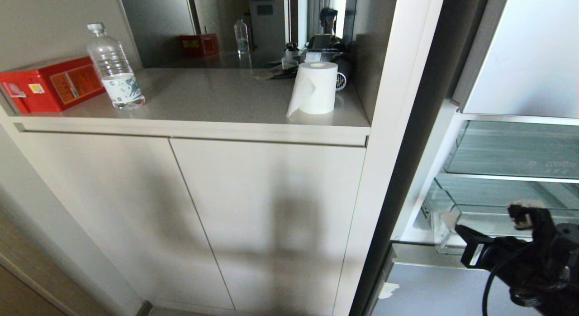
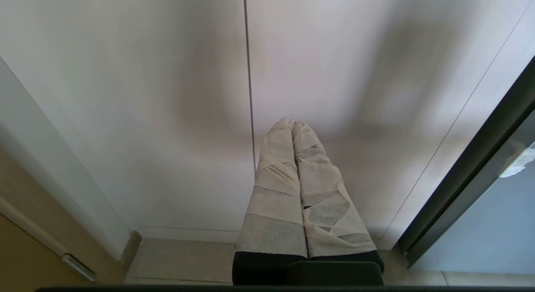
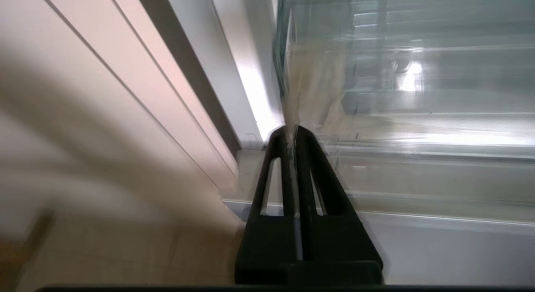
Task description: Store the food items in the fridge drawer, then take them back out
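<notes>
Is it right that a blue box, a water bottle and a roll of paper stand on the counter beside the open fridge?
Not quite: the box is red, not blue, as the head view shows. The water bottle and the paper roll do stand on the counter beside the open fridge.

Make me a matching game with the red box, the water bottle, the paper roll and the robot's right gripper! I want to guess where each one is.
Things:
1. red box
2. water bottle
3. paper roll
4. right gripper

Places:
A. in front of the clear fridge drawer
B. at the right end of the counter
C. at the far left end of the counter
D. standing just right of the red box

Pairs: 1-C, 2-D, 3-B, 4-A
</notes>
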You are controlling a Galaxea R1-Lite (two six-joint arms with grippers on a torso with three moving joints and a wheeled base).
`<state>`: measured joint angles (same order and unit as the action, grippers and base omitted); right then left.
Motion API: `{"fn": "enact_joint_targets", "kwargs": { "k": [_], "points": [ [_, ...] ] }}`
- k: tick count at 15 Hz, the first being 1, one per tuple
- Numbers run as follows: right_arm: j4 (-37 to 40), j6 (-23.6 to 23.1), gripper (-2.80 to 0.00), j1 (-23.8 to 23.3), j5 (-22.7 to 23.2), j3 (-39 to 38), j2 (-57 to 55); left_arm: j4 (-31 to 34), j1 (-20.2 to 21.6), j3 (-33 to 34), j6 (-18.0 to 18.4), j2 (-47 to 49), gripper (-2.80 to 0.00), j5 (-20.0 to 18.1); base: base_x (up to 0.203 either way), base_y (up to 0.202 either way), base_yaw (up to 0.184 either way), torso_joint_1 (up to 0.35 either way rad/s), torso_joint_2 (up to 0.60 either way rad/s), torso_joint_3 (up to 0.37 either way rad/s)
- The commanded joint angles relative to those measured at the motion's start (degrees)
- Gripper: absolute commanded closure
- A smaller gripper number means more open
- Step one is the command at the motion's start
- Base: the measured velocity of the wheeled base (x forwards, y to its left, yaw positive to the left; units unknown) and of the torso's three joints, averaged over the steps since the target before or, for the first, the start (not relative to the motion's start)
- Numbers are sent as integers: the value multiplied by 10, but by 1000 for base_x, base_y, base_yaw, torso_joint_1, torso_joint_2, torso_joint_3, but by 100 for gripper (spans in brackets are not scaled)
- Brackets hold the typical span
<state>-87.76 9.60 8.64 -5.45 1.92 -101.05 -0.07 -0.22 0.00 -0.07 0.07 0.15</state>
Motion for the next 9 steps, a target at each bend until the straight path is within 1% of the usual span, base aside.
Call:
{"fn": "enact_joint_targets", "kwargs": {
  "k": [1, 3, 6, 7, 9],
  "points": [
    [7, 2, -280, 0, -4, -17, 77, 0, 0, 0, 0, 0, 0, 0, 0, 0, 0, 0, 0, 0],
    [58, 2, -280, 0, -7, -19, 155, 0, 0, 0, 0, 0, 0, 0, 0, 0, 0, 0, 0, 0],
    [179, -1, -280, -2, -9, -3, 285, 0, 0, 0, 0, 0, 0, 0, 0, 0, 0, 0, 0, 0],
    [254, -2, -280, -5, -10, 23, 330, 0, 0, 0, 0, 0, 0, 0, 0, 0, 0, 0, 0, 0],
    [477, -2, -280, -13, -11, 131, 385, 0, 0, 0, 0, 0, 0, 0, 0, 0, 0, 0, 0, 0]
  ]
}}
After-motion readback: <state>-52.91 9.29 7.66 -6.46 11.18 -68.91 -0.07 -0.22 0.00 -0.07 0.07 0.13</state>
